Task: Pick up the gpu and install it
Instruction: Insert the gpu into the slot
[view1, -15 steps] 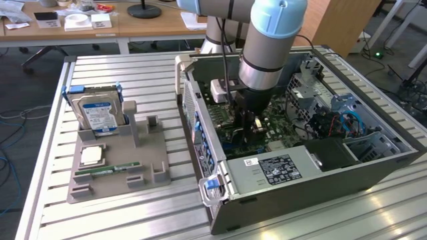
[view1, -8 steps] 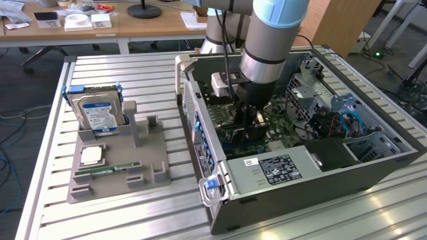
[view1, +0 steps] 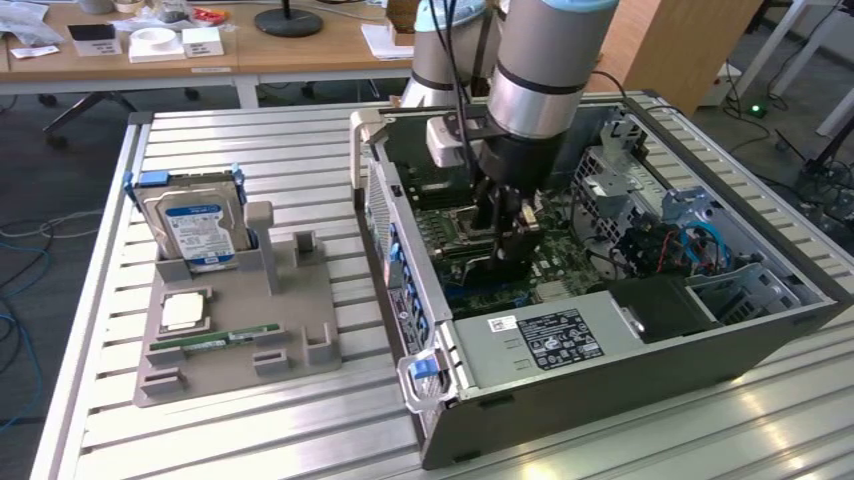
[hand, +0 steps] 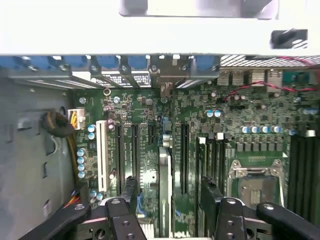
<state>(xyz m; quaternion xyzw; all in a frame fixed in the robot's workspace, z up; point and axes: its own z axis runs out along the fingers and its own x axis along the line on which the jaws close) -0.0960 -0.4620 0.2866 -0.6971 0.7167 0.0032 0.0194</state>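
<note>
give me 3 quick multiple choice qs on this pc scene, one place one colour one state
1. Where is the gripper? A over the grey tray B inside the computer case C above the wooden desk
2. The hard drive label is: A red B blue and white C yellow
3. The fingers are: A open B shut on a cable C shut on the hard drive
Key: B, it reaches down over the motherboard; B, the label colours show plainly; A, they stand apart with the gpu between them.
</note>
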